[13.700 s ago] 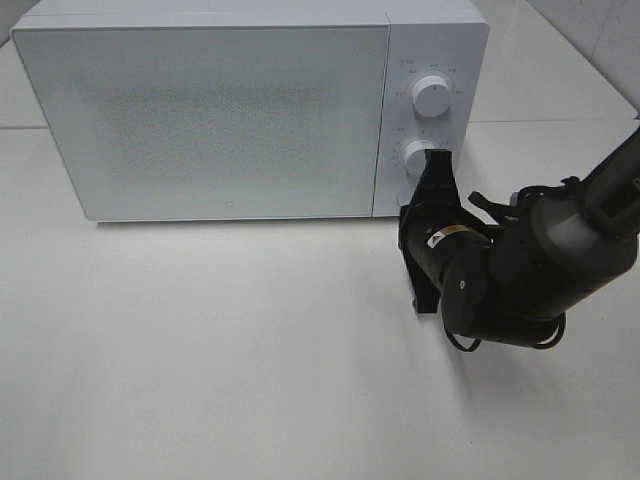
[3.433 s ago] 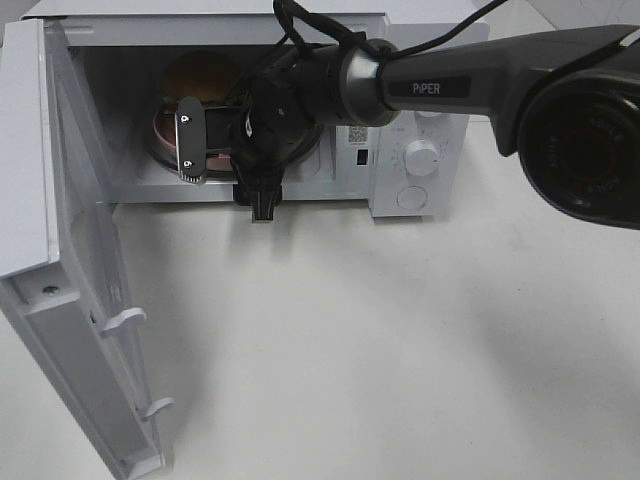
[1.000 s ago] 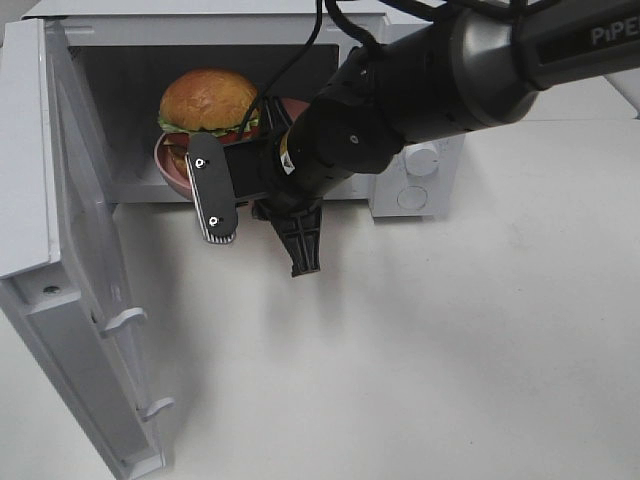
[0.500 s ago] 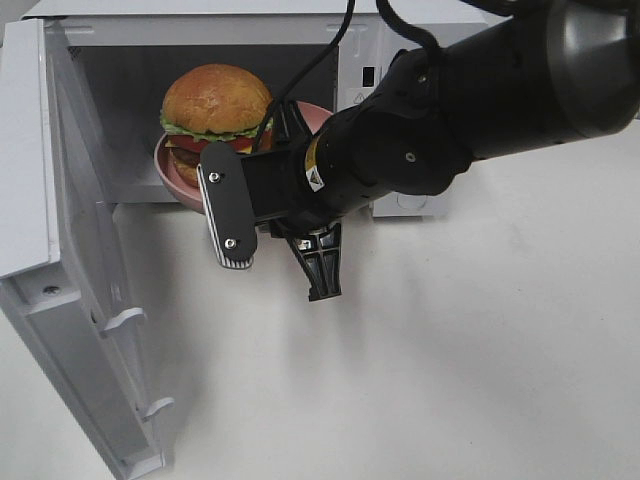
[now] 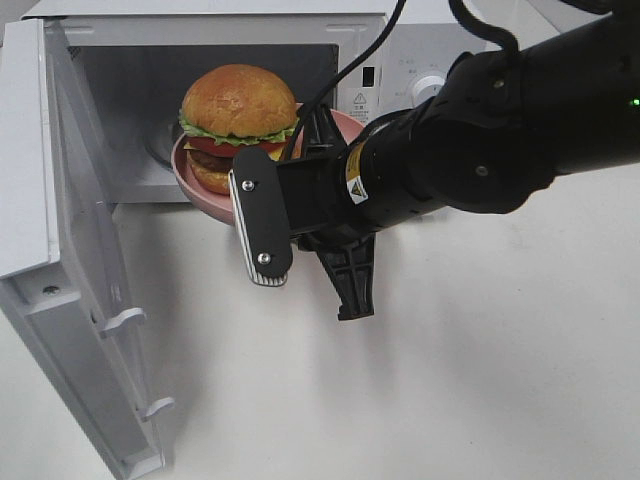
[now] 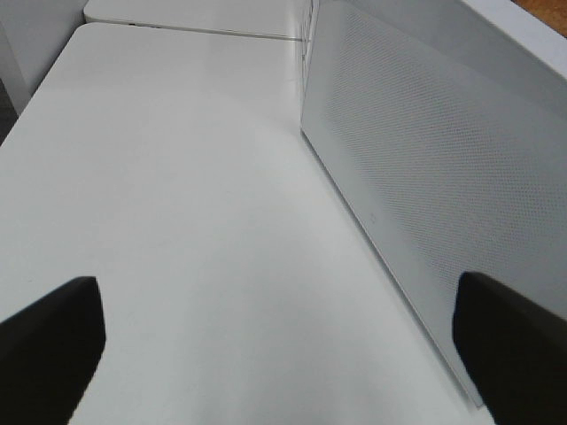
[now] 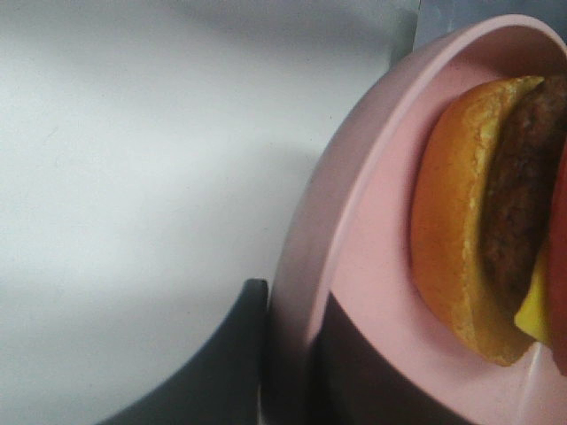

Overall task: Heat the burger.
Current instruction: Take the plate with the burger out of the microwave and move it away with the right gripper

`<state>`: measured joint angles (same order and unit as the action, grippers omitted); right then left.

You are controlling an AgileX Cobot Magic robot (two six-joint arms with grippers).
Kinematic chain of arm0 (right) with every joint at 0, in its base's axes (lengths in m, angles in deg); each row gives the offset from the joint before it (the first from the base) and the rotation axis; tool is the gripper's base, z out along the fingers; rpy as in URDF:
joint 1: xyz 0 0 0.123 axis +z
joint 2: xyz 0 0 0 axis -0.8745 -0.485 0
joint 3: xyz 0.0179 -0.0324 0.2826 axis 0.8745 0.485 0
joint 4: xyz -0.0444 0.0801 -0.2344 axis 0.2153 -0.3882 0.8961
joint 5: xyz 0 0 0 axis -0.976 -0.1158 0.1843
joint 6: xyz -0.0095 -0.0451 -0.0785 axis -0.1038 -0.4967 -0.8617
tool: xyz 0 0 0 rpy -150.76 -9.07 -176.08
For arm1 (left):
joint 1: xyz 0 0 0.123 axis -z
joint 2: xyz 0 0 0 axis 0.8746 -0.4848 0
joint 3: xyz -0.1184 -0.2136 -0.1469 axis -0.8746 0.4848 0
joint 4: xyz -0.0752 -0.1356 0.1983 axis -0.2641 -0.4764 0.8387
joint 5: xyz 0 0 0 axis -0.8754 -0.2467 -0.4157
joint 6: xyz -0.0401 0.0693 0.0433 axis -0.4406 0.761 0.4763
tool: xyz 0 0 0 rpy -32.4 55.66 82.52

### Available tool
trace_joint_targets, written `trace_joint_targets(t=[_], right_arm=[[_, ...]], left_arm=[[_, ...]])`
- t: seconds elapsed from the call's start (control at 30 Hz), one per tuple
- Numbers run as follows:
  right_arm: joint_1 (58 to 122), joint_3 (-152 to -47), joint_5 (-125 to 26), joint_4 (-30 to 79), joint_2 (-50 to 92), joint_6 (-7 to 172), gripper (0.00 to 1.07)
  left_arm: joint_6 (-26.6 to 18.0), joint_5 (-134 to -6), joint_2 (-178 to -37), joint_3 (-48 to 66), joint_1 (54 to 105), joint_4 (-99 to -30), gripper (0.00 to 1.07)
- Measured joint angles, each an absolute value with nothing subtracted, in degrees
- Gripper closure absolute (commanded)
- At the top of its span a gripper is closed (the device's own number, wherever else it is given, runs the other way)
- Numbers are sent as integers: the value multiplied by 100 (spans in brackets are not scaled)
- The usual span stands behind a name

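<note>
The burger (image 5: 240,105) with its golden bun, lettuce and tomato sits on a round pink plate (image 5: 200,182), held in the air at the open mouth of the microwave (image 5: 420,60). My right arm (image 5: 470,150) reaches across from the right to the plate's near rim. In the right wrist view my right gripper (image 7: 297,363) is shut on the plate's rim (image 7: 354,221), one dark finger under it and one inside, with the burger's bottom bun (image 7: 461,248) close by. My left gripper (image 6: 283,350) is open with only bare table between its fingers.
The microwave door (image 5: 60,250) is swung wide open to the front left, and its meshed outer face (image 6: 425,204) takes up the right part of the left wrist view. The control knobs (image 5: 428,88) lie behind my right arm. White table (image 5: 480,400) stretches in front.
My right gripper has drawn the plate and burger out of the microwave cavity, toward the front and right. The door and left gripper have not moved.
</note>
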<state>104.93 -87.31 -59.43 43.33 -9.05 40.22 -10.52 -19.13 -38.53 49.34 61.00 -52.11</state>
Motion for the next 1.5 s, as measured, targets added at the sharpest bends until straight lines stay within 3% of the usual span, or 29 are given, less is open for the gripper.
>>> trace_joint_targets(t=[1.5], right_arm=[[10493,-6394,-6292,4401,1931,4022,107]], left_arm=[[-1052,-1913,-3853,4934,6100,-5211,7]])
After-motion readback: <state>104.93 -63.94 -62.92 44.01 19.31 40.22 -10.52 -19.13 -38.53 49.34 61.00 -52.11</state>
